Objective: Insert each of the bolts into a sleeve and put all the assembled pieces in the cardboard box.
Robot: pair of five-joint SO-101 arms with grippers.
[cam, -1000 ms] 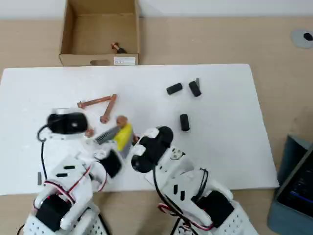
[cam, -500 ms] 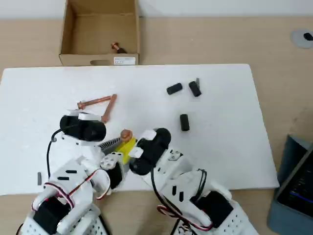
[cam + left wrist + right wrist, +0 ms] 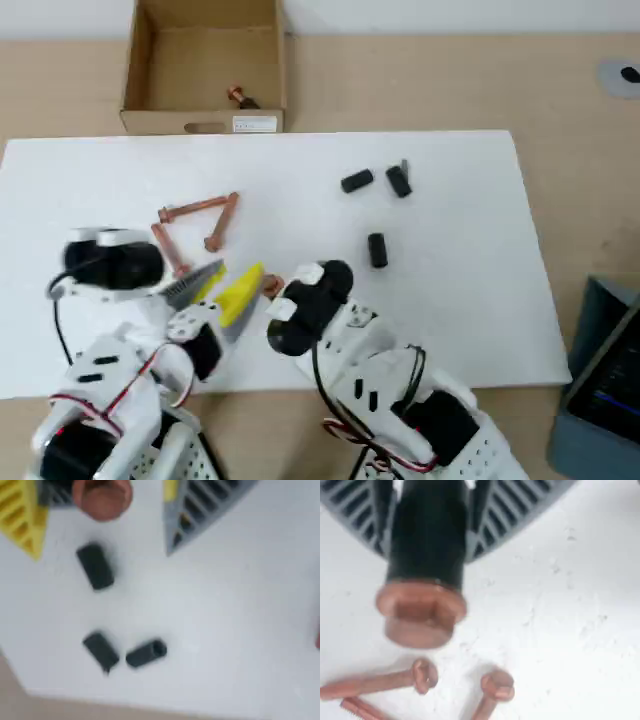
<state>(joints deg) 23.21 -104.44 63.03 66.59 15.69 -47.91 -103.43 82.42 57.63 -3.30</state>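
between right fingers [image 3: 510, 515]: sleeve [image 3: 427, 535], bolt [image 3: 420, 612] inside.

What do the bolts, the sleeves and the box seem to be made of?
Bolts: probably metal with a dull, copper-coloured finish; one seems to show a threaded end in the right wrist view.
Sleeves: matte black with no gleam, perhaps plastic or rubber; the look leaves it open.
Box: plain brown cardboard, not glossy.
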